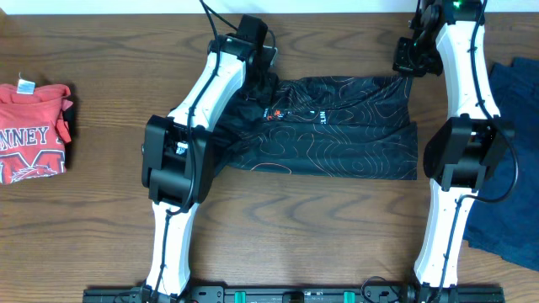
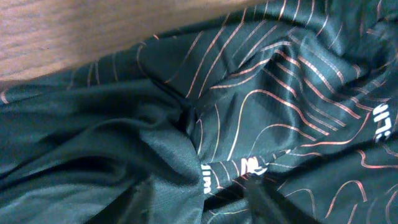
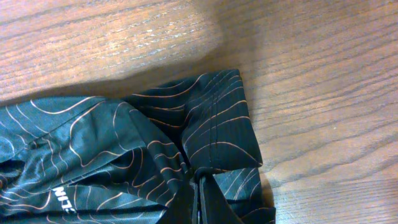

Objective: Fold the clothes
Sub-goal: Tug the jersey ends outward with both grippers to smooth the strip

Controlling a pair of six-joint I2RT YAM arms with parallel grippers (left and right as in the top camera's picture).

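Black jersey lying rumpled on the table.
Likely thin, limp, slippery: take hems or corners. Right hand pinches its edge; left hand grip cannot be told.

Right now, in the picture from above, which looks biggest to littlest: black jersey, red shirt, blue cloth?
1. Black jersey: clearly biggest.
2. Blue cloth: clearly bigger than the red shirt, though both run off the picture's edge.
3. Red shirt.
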